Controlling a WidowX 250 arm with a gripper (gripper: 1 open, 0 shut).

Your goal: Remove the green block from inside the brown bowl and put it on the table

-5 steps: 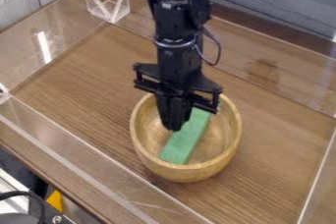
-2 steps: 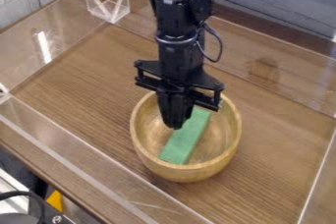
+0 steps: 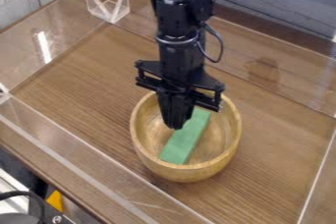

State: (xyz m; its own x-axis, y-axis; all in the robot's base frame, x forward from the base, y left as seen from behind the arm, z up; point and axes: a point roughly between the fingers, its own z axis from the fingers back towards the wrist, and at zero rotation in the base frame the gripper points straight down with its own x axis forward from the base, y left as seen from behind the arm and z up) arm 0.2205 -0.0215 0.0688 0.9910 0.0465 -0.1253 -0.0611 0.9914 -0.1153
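Nearest the viewer, below the tool, a clear acrylic wall (image 3: 79,174) runs along the front edge of the medium brown wood-grain worktop (image 3: 92,95), with dark cabling just visible outside it at the bottom left corner.

Directly beneath the tool sits the round, light brown wooden bowl (image 3: 147,153) with its thick rim and visible grain, resting on the worktop towards the front right. Inside it lies the flat, elongated bright green block (image 3: 183,145), tilted against the bowl's inner slope, its lower end towards the front and its upper end reaching up under the tool.

The black tool (image 3: 176,120) points straight down into the bowl. Its fingers are drawn together into a narrow point, clenched, with the tips at the upper end of the green block. Whether the tips actually pinch the block or merely touch it cannot be determined from this view; the block's upper end is partly covered by them.

Above the tool, the black arm (image 3: 178,17) rises upright with cables along its side and leaves the top of the view.

Beyond the tool, the worktop extends bare to the rear acrylic wall. To the far left of the arm a small clear acrylic stand (image 3: 108,7) is seen.
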